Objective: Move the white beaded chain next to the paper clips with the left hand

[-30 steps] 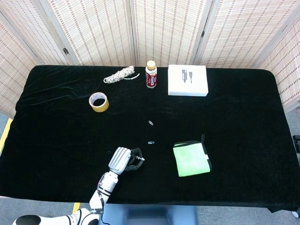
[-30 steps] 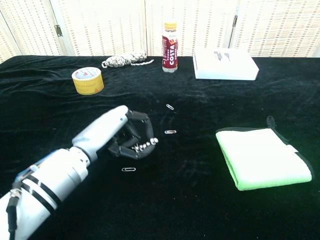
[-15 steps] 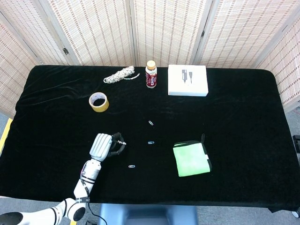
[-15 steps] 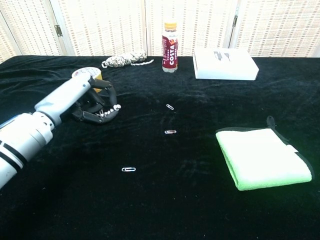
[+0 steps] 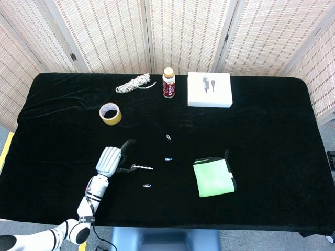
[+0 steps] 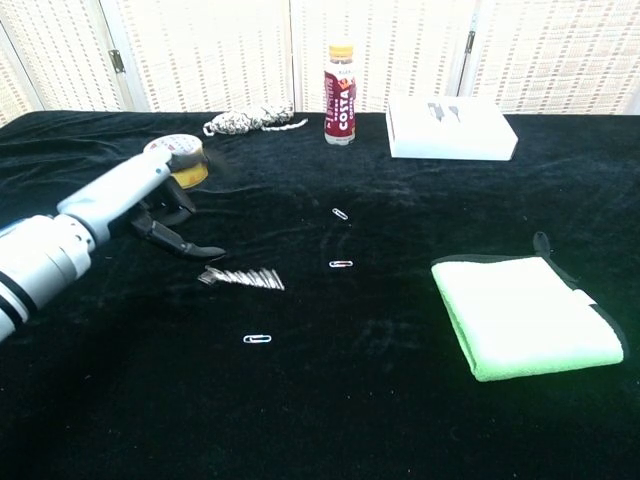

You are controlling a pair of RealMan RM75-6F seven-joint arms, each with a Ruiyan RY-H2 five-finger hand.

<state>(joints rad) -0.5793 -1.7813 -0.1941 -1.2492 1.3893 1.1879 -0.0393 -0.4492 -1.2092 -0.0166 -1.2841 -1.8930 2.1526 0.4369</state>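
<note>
Left hand: the left hand (image 5: 108,159) sits in the lower left of the head view and at the left edge of the chest view (image 6: 150,205), fingers spread apart and holding nothing, dark fingertips (image 6: 205,250) pointing toward the chain.
Right hand: not seen in either view.
White beaded chain: the white beaded chain (image 5: 142,168) lies stretched out on the bench just right of the left hand's fingertips; in the chest view (image 6: 243,278) it looks blurred, a pale streak left of centre, and whether a fingertip touches its near end cannot be told.
Paper clips: three paper clips lie near it, one (image 6: 257,339) just below the chain, one (image 6: 341,264) to its right, one (image 6: 340,213) further up toward the middle.
Bench: the black-clothed bench (image 5: 272,130) fills most of both frames.
Tape roll: a yellow tape roll (image 5: 110,114) lies above the left hand, partly hidden behind the hand in the chest view.
Green cloth: a folded green cloth (image 6: 528,316) lies at lower right.
Bottle: a bottle (image 6: 340,80) stands at top centre.
White box: a white box (image 6: 451,128) lies right of the bottle.
Cord bundle: a cord bundle (image 6: 250,121) lies left of the bottle.
</note>
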